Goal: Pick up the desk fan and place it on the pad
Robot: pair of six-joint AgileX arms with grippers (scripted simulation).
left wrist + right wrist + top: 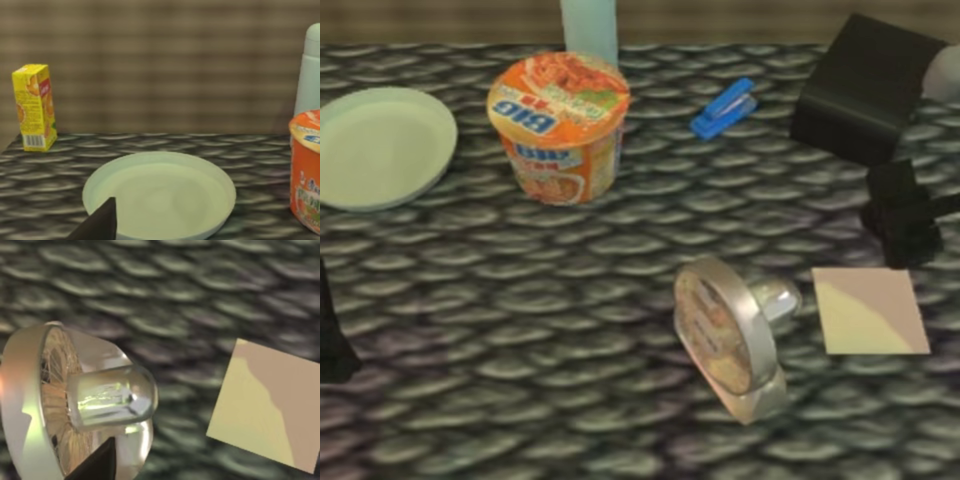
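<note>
The right claw (903,225) hangs over the right part of the worktop (570,330), just above the upper edge of the pad (871,311) and apart from it; whether its fingers stand open or closed cannot be told. The pad lies flat, partly in shadow. Just beside the pad, toward the left, stands the desk fan (730,338), its ring-shaped head facing left and its stubby motor pointing toward the pad, with a gap between them; nothing grips it. Farther back lie a blue stapler (724,108) and a black box (865,85). An orange noodle cup (558,125) stands left of the stapler, with a pale bottle (589,28) behind it. A pale green plate (382,146) rests at the far left. The left claw (332,340) sits parked at the left edge, and its fingers cannot be made out either. A yellow juice carton (34,107) stands beyond the plate.
</note>
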